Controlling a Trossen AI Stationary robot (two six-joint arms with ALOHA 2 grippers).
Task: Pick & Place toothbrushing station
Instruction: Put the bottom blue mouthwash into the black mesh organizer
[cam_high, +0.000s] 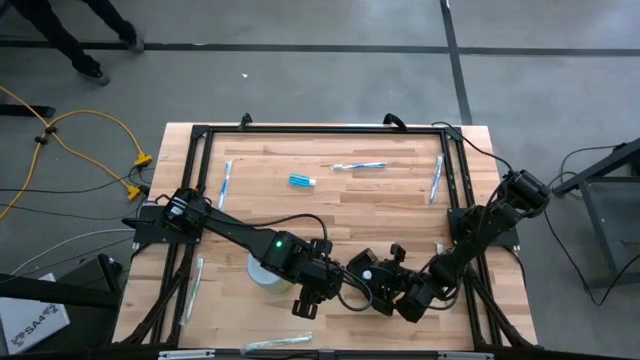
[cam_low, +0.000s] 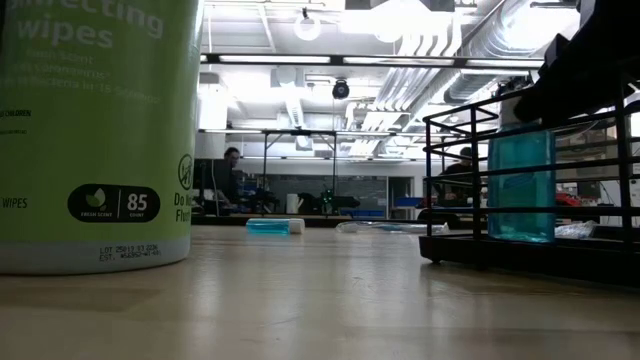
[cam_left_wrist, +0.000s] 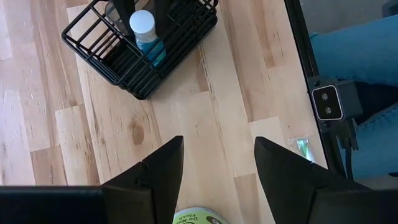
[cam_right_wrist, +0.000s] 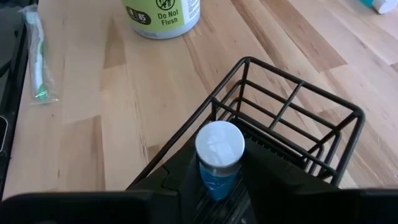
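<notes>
Dark right gripper (cam_right_wrist: 217, 180) fingers are seen closed around a blue white-capped bottle (cam_right_wrist: 219, 155) standing in the black wire toothbrushing station (cam_right_wrist: 298, 124), lower centre of the high view, partly hidden by arms. Beside a green wipes canister (cam_right_wrist: 163, 15), cut off, the left gripper (cam_left_wrist: 217, 168) is spread and empty.

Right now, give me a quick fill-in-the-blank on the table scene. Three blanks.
1. The left pincer is ___, above the wipes tub.
2. The right pincer reaches into the black wire ___.
3. The blue bottle there has a ___ cap.
Missing: open; rack; white.
</notes>
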